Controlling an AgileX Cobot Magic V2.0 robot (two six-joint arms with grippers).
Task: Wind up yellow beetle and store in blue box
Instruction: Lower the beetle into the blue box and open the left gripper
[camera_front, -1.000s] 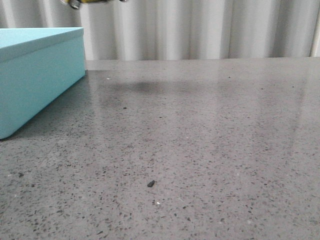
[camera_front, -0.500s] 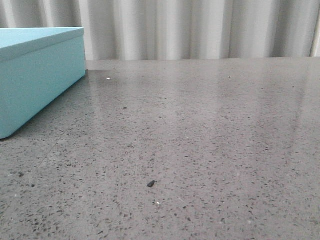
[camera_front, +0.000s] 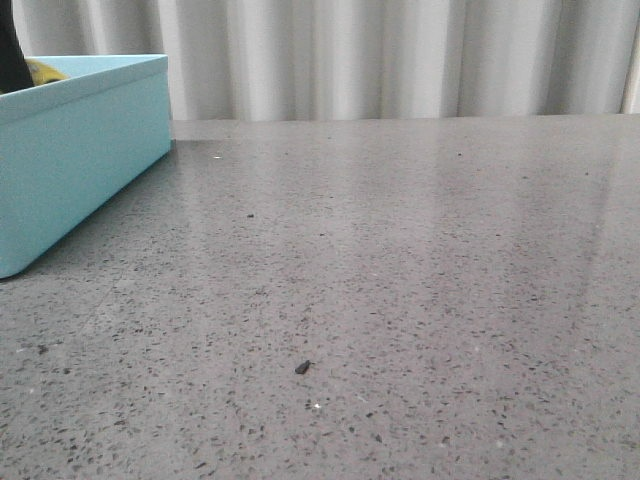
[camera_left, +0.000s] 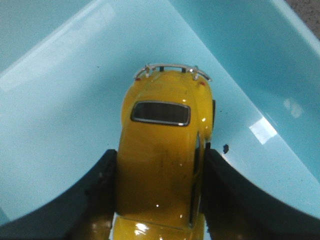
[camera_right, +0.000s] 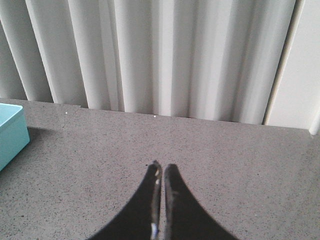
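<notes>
Since the previous front frame, a dark left-arm part and a sliver of the yellow beetle (camera_front: 45, 71) have appeared over the blue box (camera_front: 90, 150) at the table's far left. No brand, label or writing is readable anywhere. Left gripper (camera_left: 160, 200): black fingers (camera_left: 100, 195) pressed against both sides of the glossy, rounded beetle (camera_left: 162, 150), clamping it; dark window and chrome bumper face away from the wrist. Beetle sits inside the box, above its smooth turquoise floor (camera_left: 65, 115); contact with the floor cannot be told. Right gripper (camera_right: 160, 185): tapered black jaws closed together, empty, over the speckled grey table (camera_front: 400, 280). Pleated white curtain (camera_front: 400, 55) behind. Small dark speck (camera_front: 302, 367) on tabletop.
</notes>
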